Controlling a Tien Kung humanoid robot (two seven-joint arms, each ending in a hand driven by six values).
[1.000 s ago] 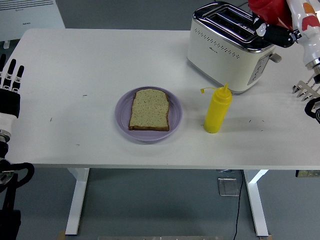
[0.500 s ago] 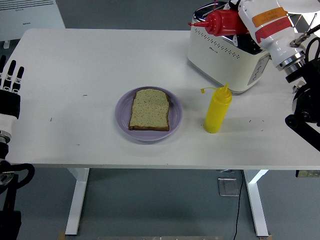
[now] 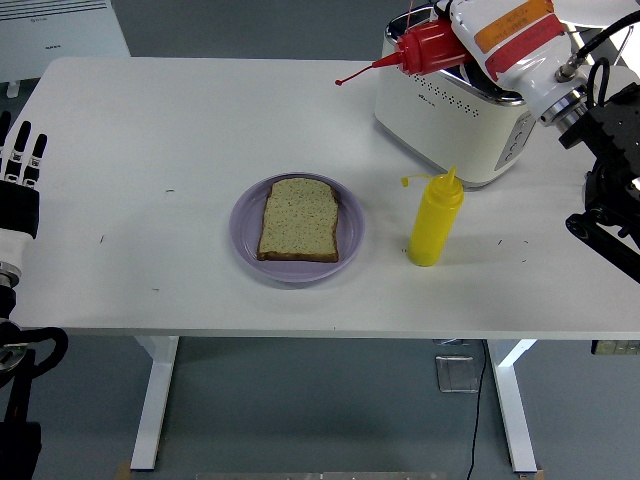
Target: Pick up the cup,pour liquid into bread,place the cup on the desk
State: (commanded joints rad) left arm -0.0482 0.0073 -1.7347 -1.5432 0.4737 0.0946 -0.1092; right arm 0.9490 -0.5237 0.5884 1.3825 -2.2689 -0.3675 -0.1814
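One red squeeze bottle (image 3: 425,47) sits clasped in the right hand (image 3: 470,35) above the toaster (image 3: 455,105), nozzle tilted leftward. Bread (image 3: 298,220) lies down-left across bare surface (image 3: 150,130). Left hand (image 3: 20,160) rests spread at the edge.

The right hand (image 3: 490,35) grips a red squeeze bottle (image 3: 425,48) above the toaster (image 3: 455,110), tipped sideways with its nozzle pointing left. A slice of bread (image 3: 298,219) lies on a purple plate (image 3: 245,232) mid-table, with a yellow squeeze bottle (image 3: 435,220) upright just to its right. The left hand (image 3: 20,165) rests at the table's left edge, fingers straight.
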